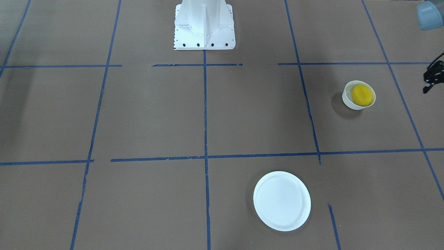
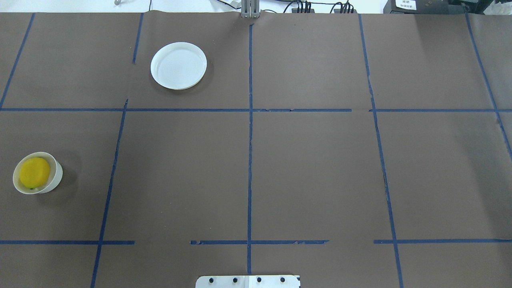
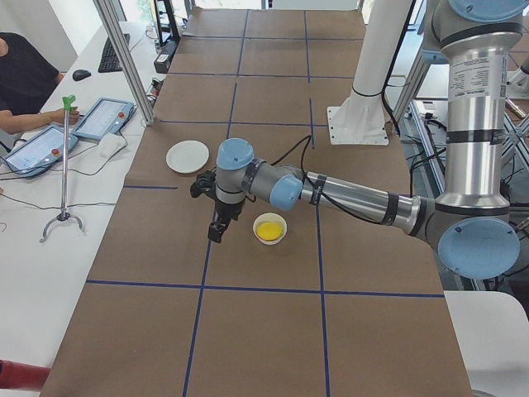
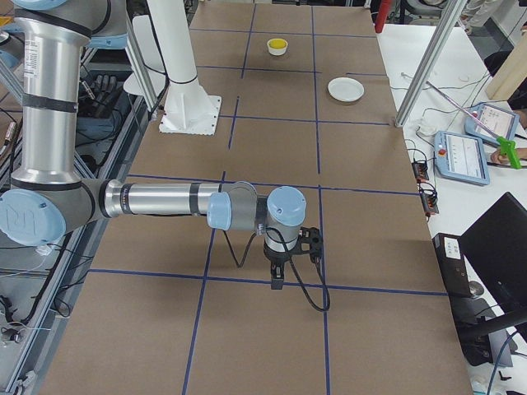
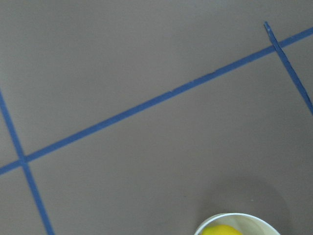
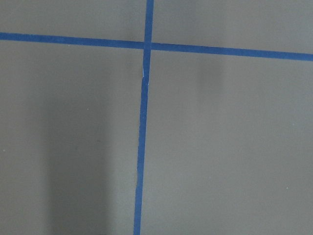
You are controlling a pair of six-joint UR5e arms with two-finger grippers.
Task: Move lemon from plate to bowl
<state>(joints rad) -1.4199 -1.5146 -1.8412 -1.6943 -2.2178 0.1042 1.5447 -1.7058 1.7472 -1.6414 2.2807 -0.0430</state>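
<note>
The yellow lemon lies inside the small off-white bowl on my left side of the table. It shows there in the overhead view too: lemon, bowl. The flat white plate is empty and stands apart, across the table. My left gripper shows only partly at the frame edge. It hangs above the table beside the bowl and holds nothing; I cannot tell whether it is open. My right gripper hangs over bare table far from both; I cannot tell its state.
The table is brown paper with a blue tape grid. The white robot base stands at the table's middle edge. Operators' tablets and a grabber tool lie on the side bench beyond the plate.
</note>
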